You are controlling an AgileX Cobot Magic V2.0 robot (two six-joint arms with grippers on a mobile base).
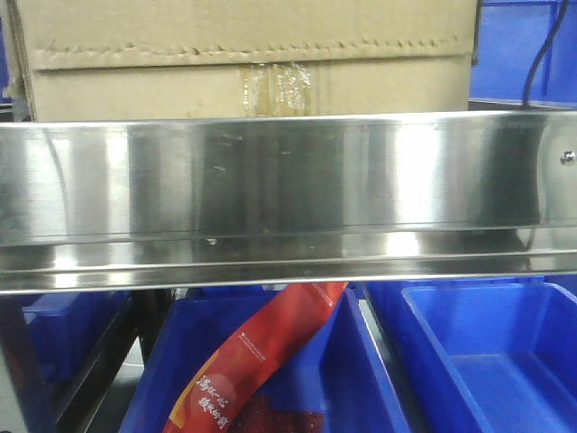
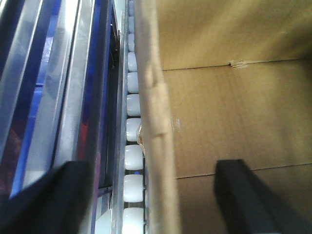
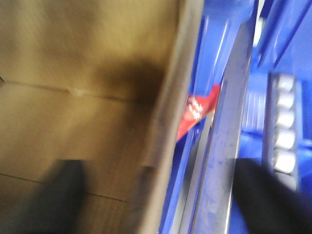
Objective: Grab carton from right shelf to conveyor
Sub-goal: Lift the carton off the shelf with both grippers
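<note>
The carton (image 1: 243, 54) is a plain brown cardboard box with a serrated flap seam and a yellowish tape strip. It stands on the right shelf behind the shiny steel front rail (image 1: 288, 189). In the left wrist view my left gripper (image 2: 151, 200) is open, with its black fingers (image 2: 48, 200) set wide on either side of the carton's front edge (image 2: 156, 122). In the right wrist view my right gripper (image 3: 161, 200) is open and straddles the carton's edge (image 3: 168, 112) the same way. One finger of each is over the carton's face, the other over the rail. The conveyor is out of view.
Blue plastic bins (image 1: 487, 361) sit under the shelf, and one holds a red printed packet (image 1: 261, 352), which also shows in the right wrist view (image 3: 195, 112). White rollers (image 2: 134, 156) line the shelf bed beside the carton. A dark upright (image 1: 22, 361) stands lower left.
</note>
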